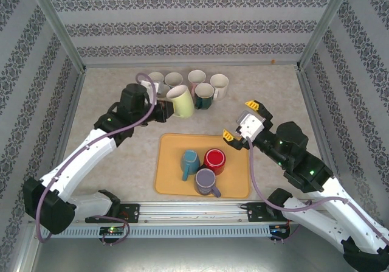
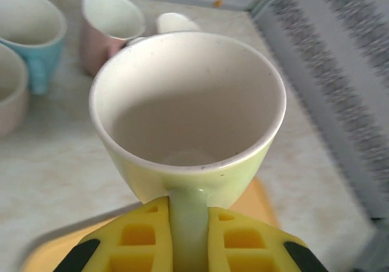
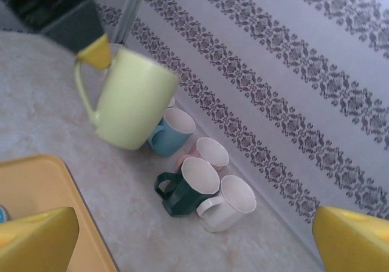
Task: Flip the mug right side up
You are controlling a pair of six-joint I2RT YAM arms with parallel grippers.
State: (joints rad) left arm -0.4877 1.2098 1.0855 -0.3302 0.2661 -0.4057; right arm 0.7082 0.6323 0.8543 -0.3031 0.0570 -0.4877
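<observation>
1. The pale yellow-green mug [image 1: 181,101] sits at about 11 o'clock from the orange tray [image 1: 171,184] in the top view, between the tray and the cluster of mugs [image 1: 196,77] at the back of the surface [image 1: 109,162].
2. The left fingers [image 2: 155,240] are clamped tight on the mug's handle, one on either side of it.
3. The mug is tilted; the left wrist view looks straight into its bare pale inside.
4. The right fingers [image 1: 228,136] are spread wide and grip nothing, at about 1 o'clock from the tray and 3 o'clock from the mug, apart from both.
5. In the right wrist view the mug hangs in front of a blue mug [image 3: 174,130], a pink mug [image 3: 211,153], a dark green mug [image 3: 184,187] and a white mug [image 3: 230,202].
6. On the tray are a teal mug [image 1: 189,161], a red mug [image 1: 214,160] and a purple mug [image 1: 206,181].
</observation>
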